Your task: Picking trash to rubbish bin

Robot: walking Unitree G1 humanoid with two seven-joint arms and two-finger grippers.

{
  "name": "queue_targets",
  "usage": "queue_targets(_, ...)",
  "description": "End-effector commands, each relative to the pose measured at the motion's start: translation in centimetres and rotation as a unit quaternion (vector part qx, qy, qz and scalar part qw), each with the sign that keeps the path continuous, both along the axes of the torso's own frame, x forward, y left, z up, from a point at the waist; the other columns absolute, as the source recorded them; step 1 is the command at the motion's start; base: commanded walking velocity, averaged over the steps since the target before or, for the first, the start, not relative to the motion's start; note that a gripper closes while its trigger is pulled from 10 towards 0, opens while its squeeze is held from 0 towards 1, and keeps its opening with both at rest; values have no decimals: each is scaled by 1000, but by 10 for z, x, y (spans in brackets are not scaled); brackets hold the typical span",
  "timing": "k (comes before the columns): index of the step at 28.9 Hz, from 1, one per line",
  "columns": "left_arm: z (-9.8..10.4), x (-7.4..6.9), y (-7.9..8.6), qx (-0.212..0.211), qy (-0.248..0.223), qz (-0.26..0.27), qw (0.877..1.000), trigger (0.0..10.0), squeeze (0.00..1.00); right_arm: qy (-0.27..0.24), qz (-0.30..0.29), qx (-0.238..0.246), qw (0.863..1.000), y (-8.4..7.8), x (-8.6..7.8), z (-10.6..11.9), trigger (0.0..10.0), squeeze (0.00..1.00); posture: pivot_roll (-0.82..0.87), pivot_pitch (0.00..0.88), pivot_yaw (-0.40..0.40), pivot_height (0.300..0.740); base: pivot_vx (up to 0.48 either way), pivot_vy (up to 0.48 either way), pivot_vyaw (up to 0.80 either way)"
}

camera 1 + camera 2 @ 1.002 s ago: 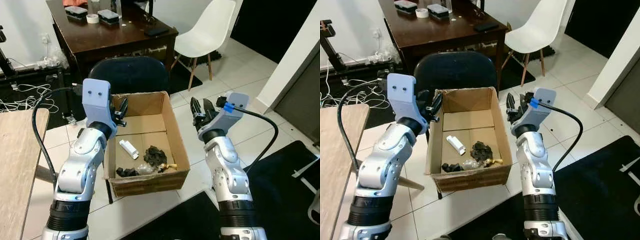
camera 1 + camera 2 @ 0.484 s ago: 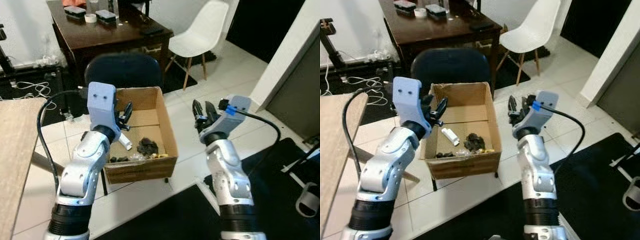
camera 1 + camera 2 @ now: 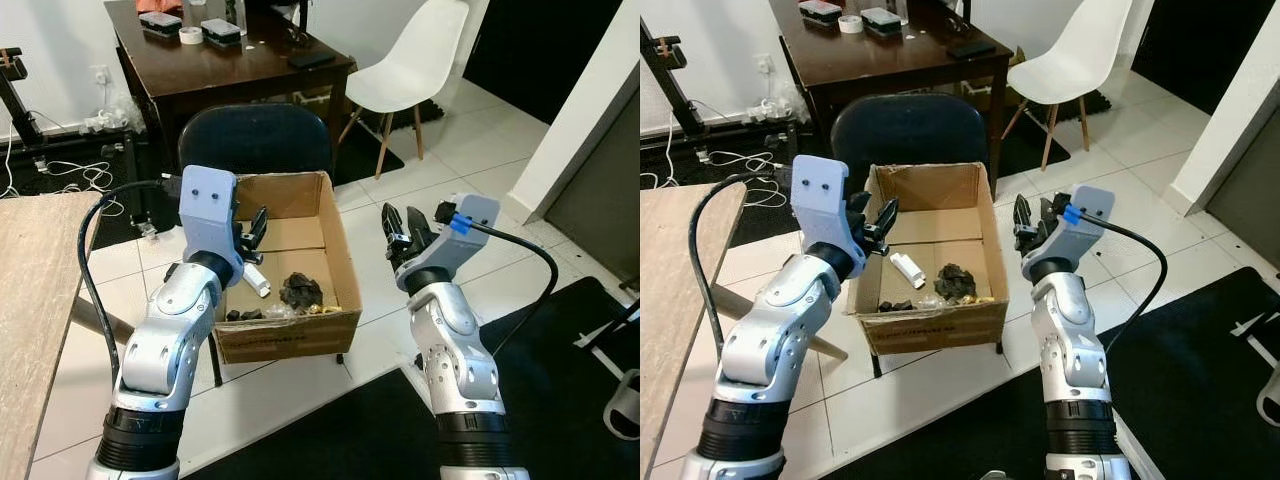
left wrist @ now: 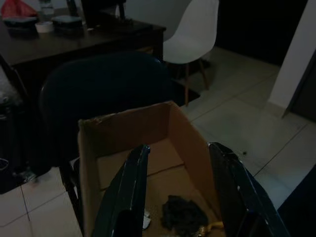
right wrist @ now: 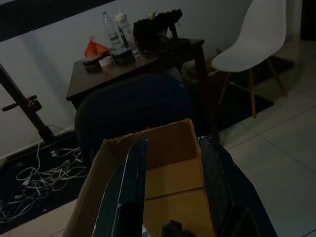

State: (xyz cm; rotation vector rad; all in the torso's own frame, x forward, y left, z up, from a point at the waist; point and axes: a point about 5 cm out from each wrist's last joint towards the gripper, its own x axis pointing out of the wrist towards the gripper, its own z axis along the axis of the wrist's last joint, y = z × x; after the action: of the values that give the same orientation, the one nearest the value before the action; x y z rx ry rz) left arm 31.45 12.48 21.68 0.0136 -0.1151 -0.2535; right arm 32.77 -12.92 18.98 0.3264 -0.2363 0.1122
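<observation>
An open cardboard box (image 3: 340,270) stands before me on a seat, serving as the bin. Inside lie a white packet (image 3: 256,281), a dark crumpled lump (image 3: 301,291) and small scraps along the front wall. My left gripper (image 3: 252,231) hovers over the box's left rim, open and empty. My right gripper (image 3: 406,229) is raised just right of the box, open with nothing between its fingers. In the left wrist view both fingers (image 4: 129,197) frame the box interior (image 4: 163,182). The right wrist view shows the box's back wall (image 5: 163,145) between the fingers (image 5: 129,192).
A dark blue chair (image 3: 262,140) stands behind the box, with a dark wooden table (image 3: 230,62) beyond it. A white chair (image 3: 410,60) is at the back right. A wooden tabletop (image 3: 35,300) lies at my left, a black mat (image 3: 560,400) on the right floor.
The camera has shifted, so the whole scene sits differently in view. Both grippers stay open at either side of the box, with the contents unchanged.
</observation>
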Motion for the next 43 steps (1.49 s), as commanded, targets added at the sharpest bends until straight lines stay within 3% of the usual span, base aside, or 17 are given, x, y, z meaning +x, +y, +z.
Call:
queue_targets(1,0,0,-1,20,5,-3,1000,10000,0,3,-2,2,1000,-1,-3,-1,10000,0,125,109,4,740,0,0,0)
queue_targets(17,-3,-1,-1,28,11,-5,1000,10000,0,10,-1,3,1000,-1,-6,-4,10000,0,124,118,6,740,0,0,0)
queue_targets(25,-3,0,-2,12,13,-8,1000,10000,0,12,-1,2,1000,-1,-6,-5,10000,0,119,115,0,740,0,0,0)
queue_targets(32,-2,-1,-2,8,11,-8,1000,10000,0,11,3,1,1000,-1,-5,-3,10000,0,119,112,-10,740,0,467,0)
queue_targets(43,-3,-1,-4,12,11,-9,1000,10000,0,11,5,-1,1000,-1,-4,-3,10000,0,117,115,-13,740,0,0,0)
